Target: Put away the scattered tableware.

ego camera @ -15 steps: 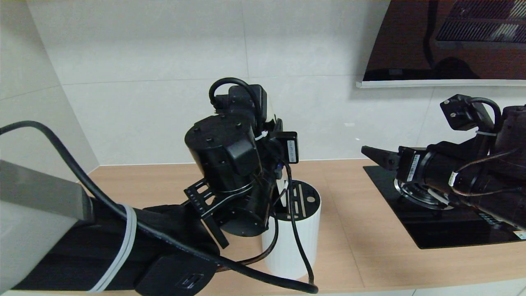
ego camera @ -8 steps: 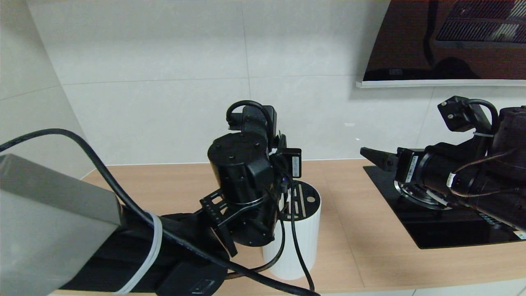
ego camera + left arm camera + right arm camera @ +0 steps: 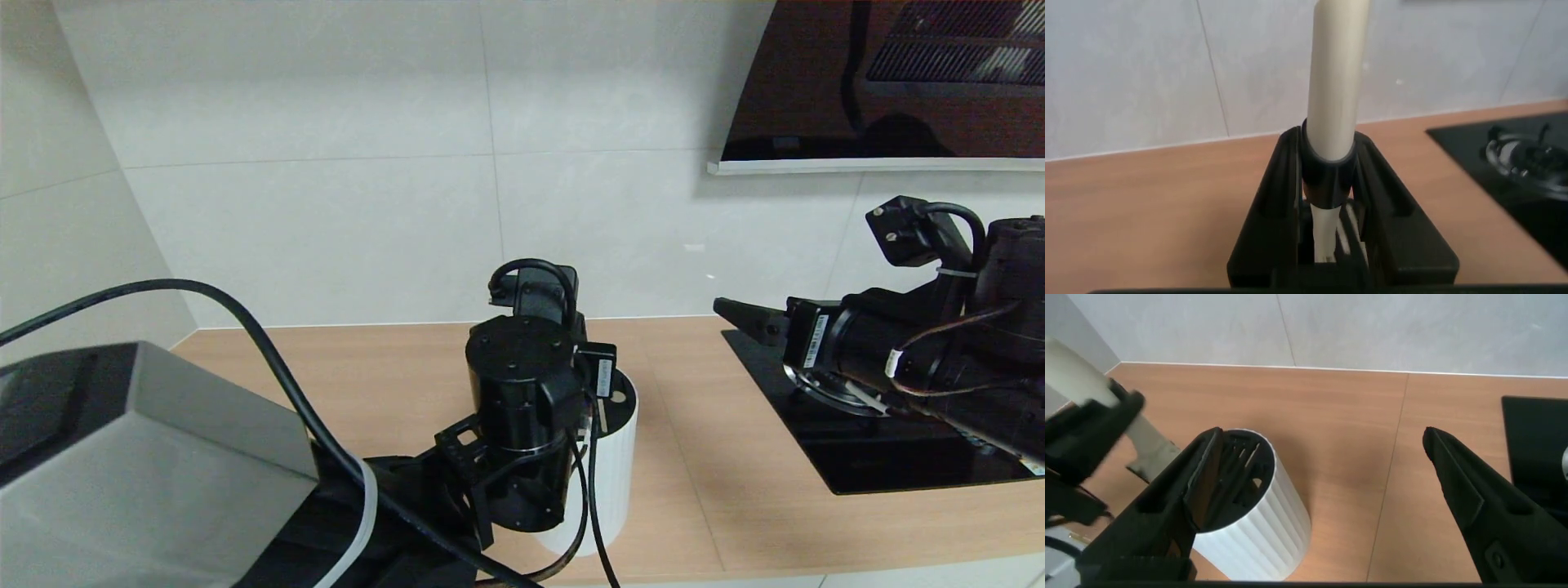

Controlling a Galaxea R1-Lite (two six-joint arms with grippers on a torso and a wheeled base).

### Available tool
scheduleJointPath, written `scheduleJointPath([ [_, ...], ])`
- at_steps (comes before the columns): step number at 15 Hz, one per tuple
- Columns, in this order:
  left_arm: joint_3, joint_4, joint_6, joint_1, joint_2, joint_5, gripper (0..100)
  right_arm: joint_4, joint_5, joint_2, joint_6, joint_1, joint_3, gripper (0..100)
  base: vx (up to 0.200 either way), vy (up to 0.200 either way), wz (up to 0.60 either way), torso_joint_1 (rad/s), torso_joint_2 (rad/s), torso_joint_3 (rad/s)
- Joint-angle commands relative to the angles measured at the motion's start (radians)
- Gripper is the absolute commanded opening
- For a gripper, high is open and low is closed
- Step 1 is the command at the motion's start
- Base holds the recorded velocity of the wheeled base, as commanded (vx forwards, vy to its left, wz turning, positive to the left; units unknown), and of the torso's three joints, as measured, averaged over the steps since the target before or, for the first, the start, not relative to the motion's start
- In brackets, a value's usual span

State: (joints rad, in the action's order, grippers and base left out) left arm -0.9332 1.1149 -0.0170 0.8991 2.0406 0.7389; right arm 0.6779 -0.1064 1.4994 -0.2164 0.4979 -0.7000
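A white ribbed holder (image 3: pixel 611 478) with a black slotted top (image 3: pixel 1237 461) stands on the wooden counter. My left gripper (image 3: pixel 1327 167) is above it, shut on a cream-handled knife (image 3: pixel 1335 73) just below the black collar of its handle. In the right wrist view the left gripper (image 3: pixel 1102 416) holds the knife tilted, its pale blade (image 3: pixel 1147 453) reaching down to the edge of the holder's top. My right gripper (image 3: pixel 1321 441) hangs open and holds nothing, to the right of the holder; in the head view the right gripper (image 3: pixel 735 314) is over the hob's far-left corner.
A black hob (image 3: pixel 857 461) with a burner is set in the counter at the right, under a dark range hood (image 3: pixel 882 82). The tiled wall runs along the back. Bare counter (image 3: pixel 326 367) lies left of the holder.
My left arm has moved right and down, bringing the knife lower over the holder. The right gripper has barely shifted.
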Motion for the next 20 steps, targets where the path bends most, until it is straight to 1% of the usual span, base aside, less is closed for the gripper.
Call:
scheduleJointPath([
  [1,0.017,0.000,0.000,0.007,0.006,0.000,0,0.000,0.001,0.002,0.000,0.001,0.001,100,0.000,0.000,0.00,0.000,0.00,0.000],
  [4,0.039,0.000,-0.008,0.017,0.019,0.002,0,0.002,-0.001,0.005,0.000,0.001,0.001,100,0.000,0.000,0.00,0.000,0.00,0.000],
  [8,0.066,0.000,-0.008,0.018,0.018,0.000,0,0.002,-0.001,0.005,0.000,0.002,0.002,100,0.000,0.000,0.00,0.000,0.00,0.000],
  [20,0.070,0.000,-0.014,0.017,0.043,0.000,0,0.002,-0.003,0.004,0.000,0.002,0.002,100,0.000,0.000,0.00,0.000,0.00,0.000],
])
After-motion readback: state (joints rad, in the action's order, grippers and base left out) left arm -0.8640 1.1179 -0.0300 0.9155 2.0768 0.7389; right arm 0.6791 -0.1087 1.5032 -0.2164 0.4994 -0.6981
